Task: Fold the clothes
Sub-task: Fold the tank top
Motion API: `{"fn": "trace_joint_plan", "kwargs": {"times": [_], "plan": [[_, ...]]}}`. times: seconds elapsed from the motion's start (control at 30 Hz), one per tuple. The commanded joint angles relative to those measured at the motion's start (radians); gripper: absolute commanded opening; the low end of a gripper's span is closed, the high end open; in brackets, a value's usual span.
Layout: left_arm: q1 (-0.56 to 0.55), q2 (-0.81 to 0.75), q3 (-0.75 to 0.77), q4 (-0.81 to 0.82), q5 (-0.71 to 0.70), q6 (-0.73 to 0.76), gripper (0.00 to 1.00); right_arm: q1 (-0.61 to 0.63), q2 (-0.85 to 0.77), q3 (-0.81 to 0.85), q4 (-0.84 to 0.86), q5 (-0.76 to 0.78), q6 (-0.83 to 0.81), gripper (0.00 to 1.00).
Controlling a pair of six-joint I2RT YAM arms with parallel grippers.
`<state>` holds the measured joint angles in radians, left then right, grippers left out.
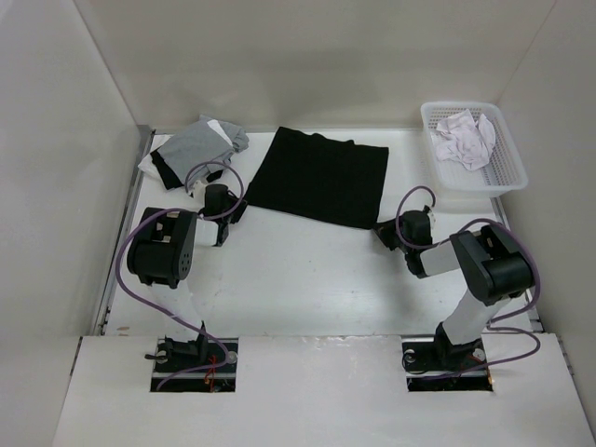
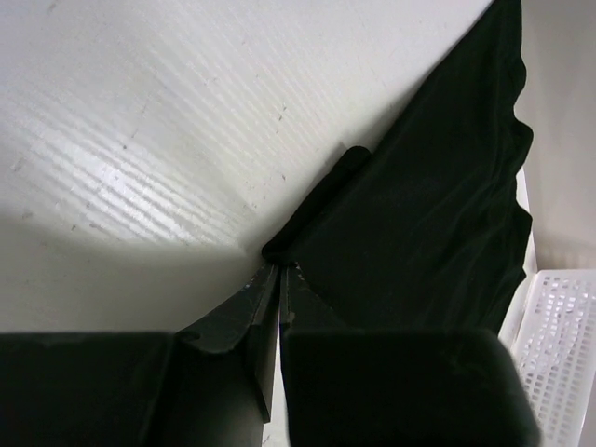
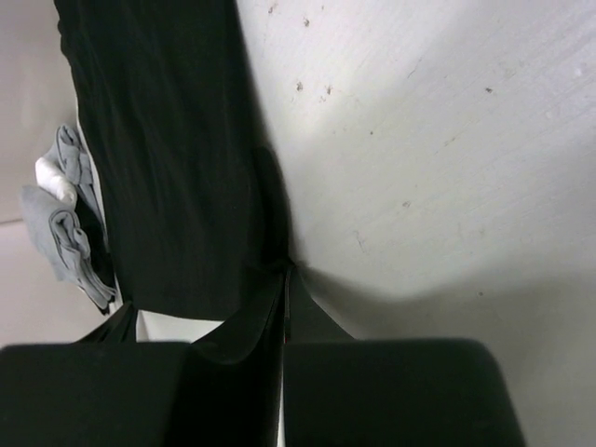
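Black fabric is pinched between the closed tips of your left gripper (image 2: 279, 270). In the left wrist view the two fingers (image 2: 233, 321) meet with hardly a gap, and a small raised fold of the clothes (image 2: 419, 214) runs up from where they close. Your right gripper (image 3: 287, 270) is closed the same way, tips together on a ridge at the garment's edge. You hold its two near corners, one gripper on each side, both low over the white table (image 1: 298, 279). The garment is plain matte black, spread flat as a rough rectangle in the far middle of the table and turned slightly so its left end sits farther back. From the left wrist you can see that the edge away from the fingers is wavy. Only the top view gives you the whole outline and both arms at once, plus the white rumpled cloth (image 1: 466, 138) inside the white basket (image 1: 510, 177) at the far right. The left wrist view catches just a corner of that basket beyond the fabric. The right wrist view instead shows the grey-and-white pile (image 3: 60, 228) past the garment's left edge; from above it lies close beside the black cloth at the far left.
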<state>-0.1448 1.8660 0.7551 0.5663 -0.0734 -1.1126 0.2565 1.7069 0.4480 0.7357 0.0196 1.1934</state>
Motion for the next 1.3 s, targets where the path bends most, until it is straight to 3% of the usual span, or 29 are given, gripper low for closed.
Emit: {"fn": "trace_joint_plan", "kwargs": {"times": [0.0, 0.13, 0.23, 0.37, 0.47, 0.63, 0.77, 0.87, 1.0, 1.17, 1.27], "plan": [[-0.002, -0.089, -0.040, 0.029, 0.018, -0.003, 0.00, 0.011, -0.064, -0.012, 0.015, 0.019, -0.027, 0.00], [-0.011, -0.313, -0.114, 0.009, 0.038, -0.004, 0.00, 0.049, -0.416, -0.091, -0.166, 0.013, -0.115, 0.00], [-0.023, -0.602, -0.178, -0.078, 0.037, 0.010, 0.00, 0.121, -0.819, -0.062, -0.533, 0.048, -0.254, 0.00], [-0.045, -1.053, -0.185, -0.355, 0.029, 0.060, 0.00, 0.259, -1.232, 0.133, -1.040, 0.201, -0.402, 0.00], [-0.060, -1.305, -0.120, -0.584, 0.005, 0.097, 0.00, 0.374, -1.337, 0.324, -1.264, 0.278, -0.443, 0.00], [-0.086, -1.426, -0.042, -0.778, -0.012, 0.142, 0.01, 0.528, -1.293, 0.462, -1.343, 0.330, -0.459, 0.00], [-0.075, -1.345, -0.088, -0.770, -0.016, 0.168, 0.01, 0.508, -1.147, 0.417, -1.225, 0.315, -0.515, 0.01], [-0.046, -1.192, -0.131, -0.663, -0.003, 0.183, 0.02, 0.369, -1.002, 0.365, -1.069, 0.177, -0.543, 0.01], [-0.009, -0.862, -0.114, -0.469, -0.009, 0.194, 0.02, 0.136, -0.720, 0.337, -0.813, -0.058, -0.532, 0.01], [0.007, -0.382, 0.103, -0.284, -0.008, 0.155, 0.02, -0.004, -0.327, 0.496, -0.642, -0.170, -0.492, 0.01], [0.004, -0.243, 0.240, -0.276, 0.038, 0.129, 0.02, -0.047, -0.215, 0.580, -0.630, -0.214, -0.480, 0.00]]}}
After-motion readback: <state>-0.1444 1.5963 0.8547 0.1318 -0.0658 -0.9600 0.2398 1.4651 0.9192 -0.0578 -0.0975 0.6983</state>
